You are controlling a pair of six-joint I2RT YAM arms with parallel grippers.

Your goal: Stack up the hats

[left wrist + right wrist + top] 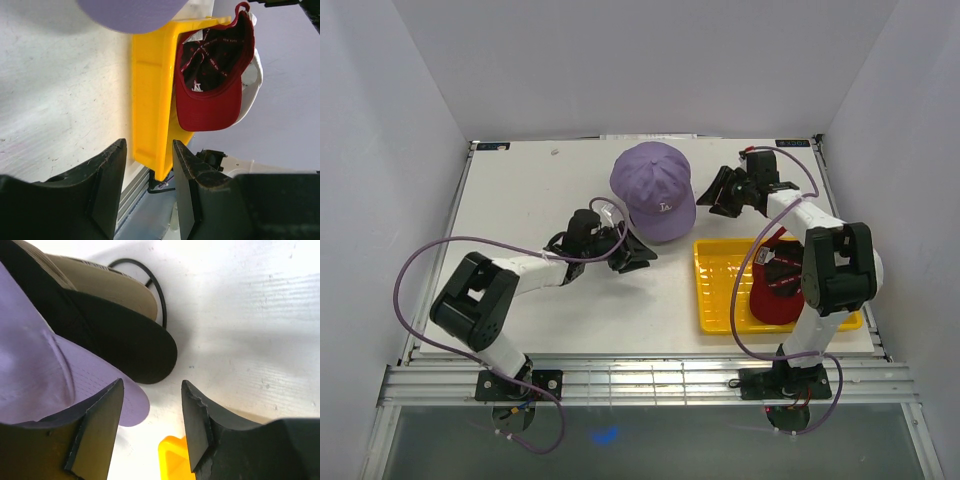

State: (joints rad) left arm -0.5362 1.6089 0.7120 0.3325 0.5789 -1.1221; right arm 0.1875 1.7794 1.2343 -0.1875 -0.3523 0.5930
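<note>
One white hat [254, 82], largely behind red hat [210, 102].

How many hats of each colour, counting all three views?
Purple hat: 1
Black hat: 1
Tan hat: 1
Red hat: 1
White hat: 1
Total: 5 hats

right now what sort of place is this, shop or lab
Most likely a robot lab cell: bare white walls box in a white table, a left arm and right arm are bolted at its near edge, and a red cap lies in a yellow tray.
</note>
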